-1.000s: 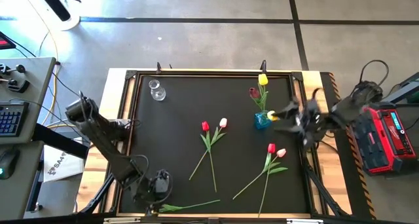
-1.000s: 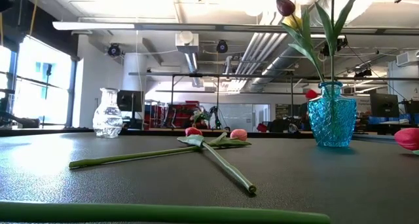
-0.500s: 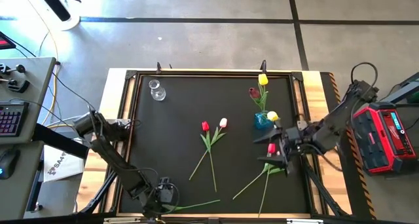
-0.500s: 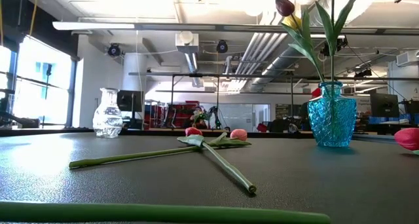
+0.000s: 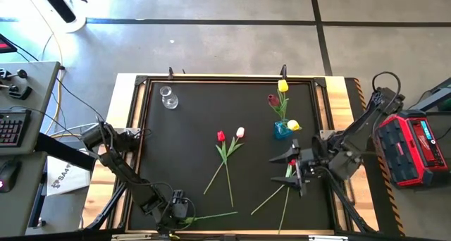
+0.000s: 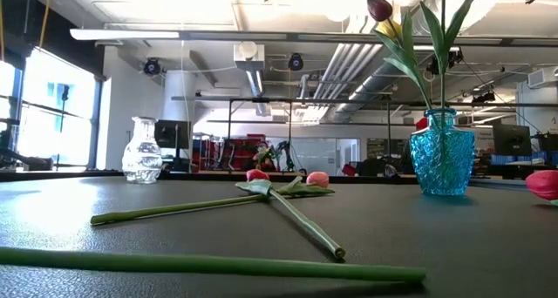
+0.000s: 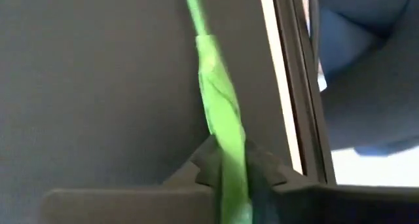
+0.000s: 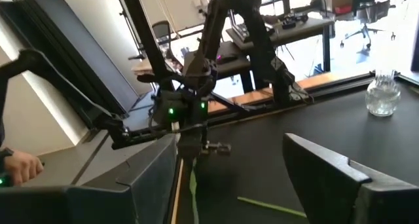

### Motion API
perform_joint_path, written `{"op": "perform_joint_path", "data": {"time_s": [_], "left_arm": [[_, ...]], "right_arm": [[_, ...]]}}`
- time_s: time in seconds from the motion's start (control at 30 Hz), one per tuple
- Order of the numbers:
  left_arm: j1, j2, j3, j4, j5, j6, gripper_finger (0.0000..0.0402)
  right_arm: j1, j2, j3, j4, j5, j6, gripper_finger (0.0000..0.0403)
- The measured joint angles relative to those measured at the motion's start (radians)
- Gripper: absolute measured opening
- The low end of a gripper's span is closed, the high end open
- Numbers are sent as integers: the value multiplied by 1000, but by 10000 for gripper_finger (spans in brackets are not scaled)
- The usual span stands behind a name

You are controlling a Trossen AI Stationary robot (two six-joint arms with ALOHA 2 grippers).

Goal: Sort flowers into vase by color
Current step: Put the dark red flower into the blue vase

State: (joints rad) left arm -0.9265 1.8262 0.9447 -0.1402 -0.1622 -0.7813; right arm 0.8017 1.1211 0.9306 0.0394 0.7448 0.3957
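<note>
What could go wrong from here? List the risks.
1. The left gripper pinches one flower by its leaves, near the bloom, so the long stem may droop or swing when lifted.
2. The right gripper, fingers open, hangs over a crossed red and pink pair; it could catch both.

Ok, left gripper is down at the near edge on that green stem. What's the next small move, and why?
Probably lift it slowly. The left gripper looks shut on the green stem at its leaves, near the bloom, at the table's near edge, and the stem lies almost flat. A small lift would show whether the grip holds. The right gripper hovers open over the pair of flowers at the right.
</note>
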Motion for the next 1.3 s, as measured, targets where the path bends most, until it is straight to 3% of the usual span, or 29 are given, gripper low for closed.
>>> {"op": "perform_joint_path", "data": {"time_s": [0.4,0.8,1.1,1.3], "left_arm": [[33,-62,0,-23,-51,94,4],[209,-168,0,-15,-148,-28,2],[355,-175,0,56,-28,-39,1],[412,-175,1,126,-25,-81,1]], "right_arm": [[-9,78,0,-28,-67,102,268],[-89,212,1,-16,-139,69,268],[-102,432,80,9,-113,-117,232],[-132,572,176,-8,-89,-313,194]]}}
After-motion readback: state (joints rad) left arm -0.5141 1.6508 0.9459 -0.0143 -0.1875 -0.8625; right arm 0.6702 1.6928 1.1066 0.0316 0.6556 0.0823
